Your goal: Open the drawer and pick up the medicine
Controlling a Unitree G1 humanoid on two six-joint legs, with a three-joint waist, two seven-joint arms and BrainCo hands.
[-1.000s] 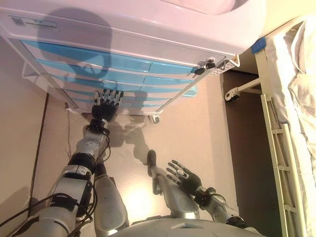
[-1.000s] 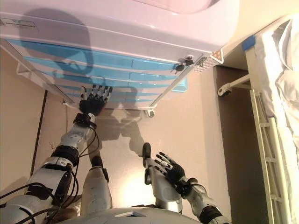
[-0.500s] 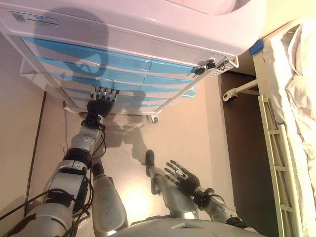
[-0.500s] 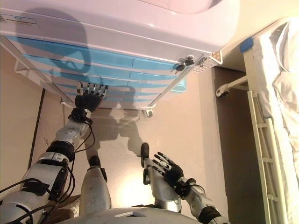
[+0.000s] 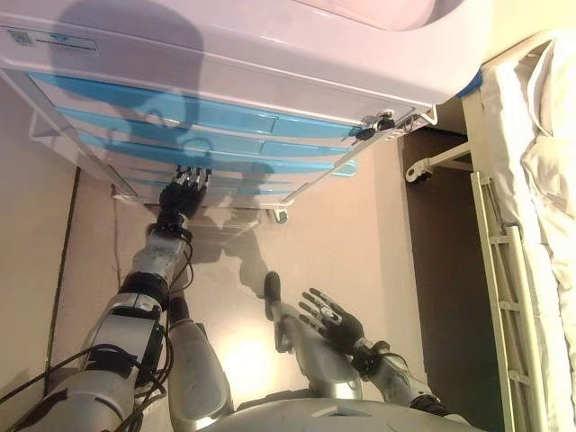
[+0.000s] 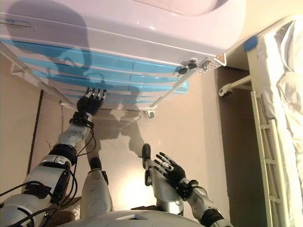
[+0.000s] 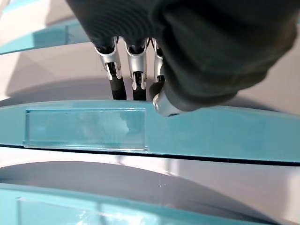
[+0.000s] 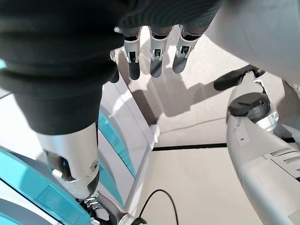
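Left hand has its fingers hooked behind the lip of a lower blue drawer on the cabinet; drawer shut. Medicine not visible, presumably inside. Rigid front, probably slides easily; pull at the lip. Right hand hangs low, fingers spread, empty.

**Camera placement: head pair high, wrist pair close**

Left and right eye views: both look steeply down from the head, from well above the two arms. They share nearly everything: the white cabinet with its blue drawer fronts, the floor, the bed rail beyond the right robot hand. The right eye sits slightly to one side, so the cabinet shifts a little between the two.

Left wrist view: very near, looking along the left robot hand at one blue drawer front, fingertips against its upper edge.

Right wrist view: looks past the right robot hand's straight fingers at floor and cabinet side.
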